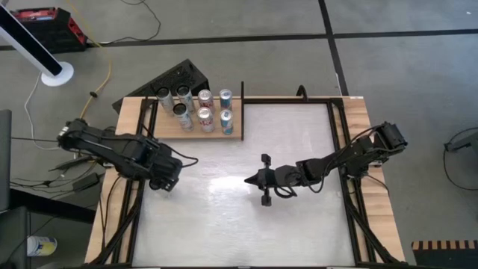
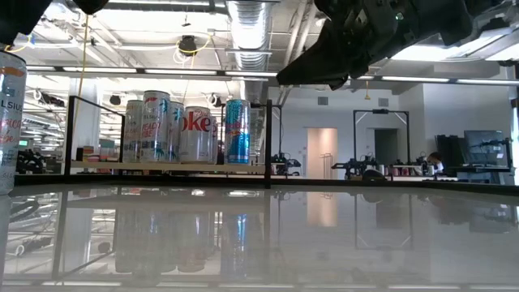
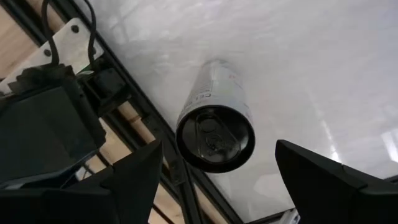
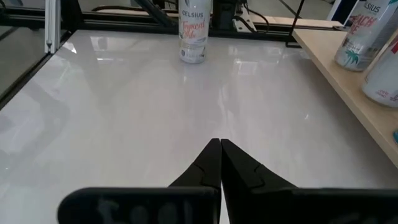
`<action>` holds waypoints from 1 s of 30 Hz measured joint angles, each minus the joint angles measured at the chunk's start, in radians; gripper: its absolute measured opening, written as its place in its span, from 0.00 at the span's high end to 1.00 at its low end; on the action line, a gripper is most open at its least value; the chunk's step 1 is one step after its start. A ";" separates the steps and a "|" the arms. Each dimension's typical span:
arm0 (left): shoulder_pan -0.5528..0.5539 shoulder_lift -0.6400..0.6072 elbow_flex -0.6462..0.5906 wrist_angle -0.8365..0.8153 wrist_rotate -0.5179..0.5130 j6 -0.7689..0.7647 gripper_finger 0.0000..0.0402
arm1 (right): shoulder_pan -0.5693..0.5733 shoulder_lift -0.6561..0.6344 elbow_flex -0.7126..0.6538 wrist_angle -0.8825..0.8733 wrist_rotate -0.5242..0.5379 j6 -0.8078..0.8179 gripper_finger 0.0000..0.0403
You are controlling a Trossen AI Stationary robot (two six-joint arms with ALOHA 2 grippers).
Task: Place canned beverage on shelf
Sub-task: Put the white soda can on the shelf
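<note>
Cans (image 1: pixel 200 109) crowd the shelf (image 1: pixel 196 131); left tool (image 3: pixel 214 177) hangs over one can (image 3: pixel 216 127).

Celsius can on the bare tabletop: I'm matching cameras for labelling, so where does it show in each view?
High view: not visible; it sits beneath the left tool, left of centre.
Low view: the Celsius can is at the far left edge, cut off.
Left wrist view: centre, top toward the camera, between the open fingers.
Right wrist view: top centre, upright.
Shared landmark: the shelf, in all but the left wrist view.
</note>
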 joint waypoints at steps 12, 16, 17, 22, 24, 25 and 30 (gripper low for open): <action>-0.001 0.042 -0.059 0.008 0.030 0.016 0.26 | 0.000 0.000 0.000 -0.058 -0.027 -0.024 0.93; -0.001 0.042 -0.118 0.043 0.062 0.026 0.26 | 0.000 0.000 0.000 -0.079 -0.027 -0.025 0.93; -0.001 0.042 -0.127 0.063 0.062 0.032 0.26 | 0.000 0.000 0.000 -0.080 -0.027 -0.026 0.93; -0.001 0.041 -0.154 0.125 0.086 0.047 0.26 | -0.002 0.000 0.000 -0.082 -0.027 -0.026 0.93; -0.001 0.041 -0.163 0.127 0.099 0.047 0.26 | -0.002 0.000 0.000 -0.081 -0.027 -0.026 0.93; -0.001 0.042 -0.165 0.126 0.105 0.053 0.26 | -0.002 0.000 0.000 -0.081 -0.027 -0.026 0.93; -0.001 0.041 -0.165 0.134 0.103 0.099 0.29 | -0.009 0.000 0.000 -0.072 -0.027 -0.025 0.93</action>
